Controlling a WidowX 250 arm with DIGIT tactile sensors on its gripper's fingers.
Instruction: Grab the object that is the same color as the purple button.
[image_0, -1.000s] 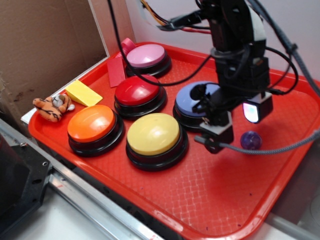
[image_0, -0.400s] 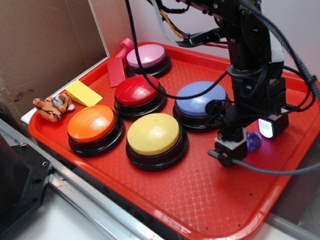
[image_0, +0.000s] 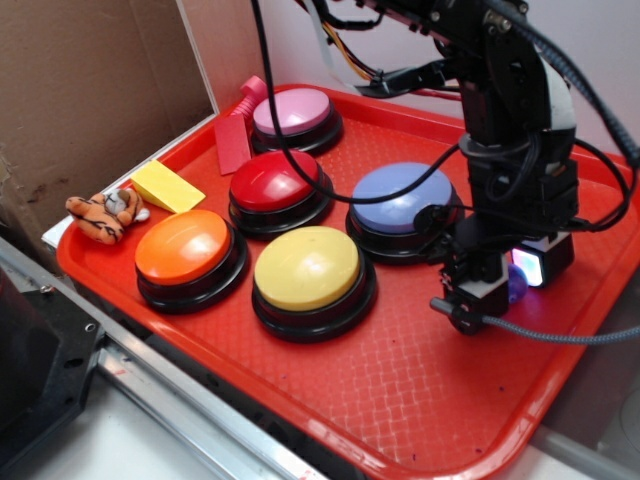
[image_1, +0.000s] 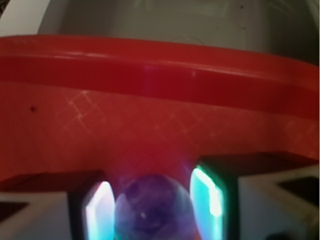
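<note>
Where glowing pads (image_1: 98, 212) flank it, glossy marbled ball (image_1: 153, 207), waffle-textured tray (image_1: 150, 125).

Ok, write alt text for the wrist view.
A small dark-purple ball sits between the end effector's two glowing fingers, low in the frame. Beyond lies the red tray's patterned floor and raised rim.

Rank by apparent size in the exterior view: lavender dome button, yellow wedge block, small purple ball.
1. Lavender dome button, clearly largest.
2. Yellow wedge block.
3. Small purple ball, mostly hidden behind the gripper, so only a sliver shows.
</note>
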